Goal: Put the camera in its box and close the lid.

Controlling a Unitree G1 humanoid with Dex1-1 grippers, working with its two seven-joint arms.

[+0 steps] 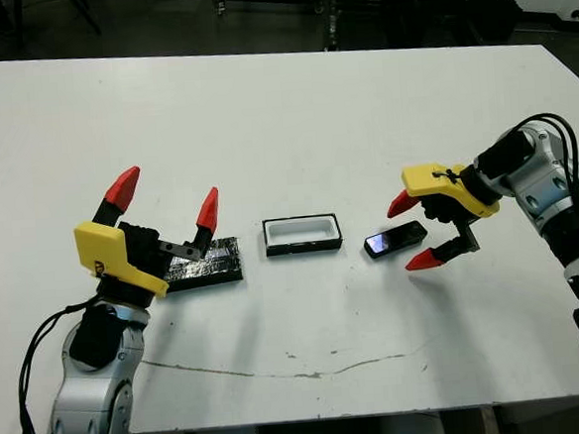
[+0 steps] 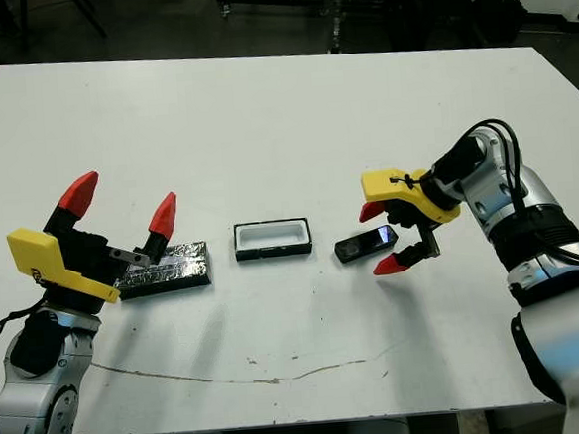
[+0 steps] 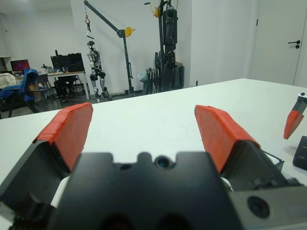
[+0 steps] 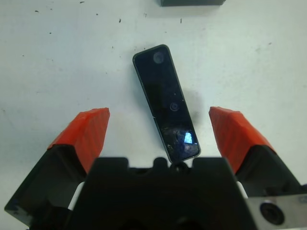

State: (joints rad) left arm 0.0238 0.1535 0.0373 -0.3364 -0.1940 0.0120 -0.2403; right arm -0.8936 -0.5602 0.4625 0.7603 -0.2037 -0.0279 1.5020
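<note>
Two grippers are working over the near half of our white table (image 1: 292,108). We are keeping our left gripper (image 1: 165,197) raised near the front left, its red-tipped fingers spread wide and pointing up, gripping nothing. Just behind its black body, the lid (image 1: 205,264) is lying flat on the table: a rectangular black slab with a shiny, speckled, crinkled top.

We are holding our right gripper (image 1: 413,232) low at the right side, fingers wide apart, straddling the near end of the camera (image 4: 166,102). In the right wrist view the red ribbed fingertips (image 4: 86,132) are sitting on either side of it without touching. The camera is a slim black bar with rounded corners and a glossy face catching a bluish reflection; it is lying flat on the table, slightly askew between the fingers.

Between lid and camera, the box (image 1: 302,233) is sitting open: a shallow rounded-corner tray, black rim, white inside. It is near both but apart from each.

A thin dark crack-like line (image 1: 280,372) is running across the tabletop's front edge region, with small dark specks around it. Beyond the far edge, the floor is showing dark. In the left wrist view the room has white walls, a door, a small crane-like stand, humanoid robot frames and a desk with monitors.
</note>
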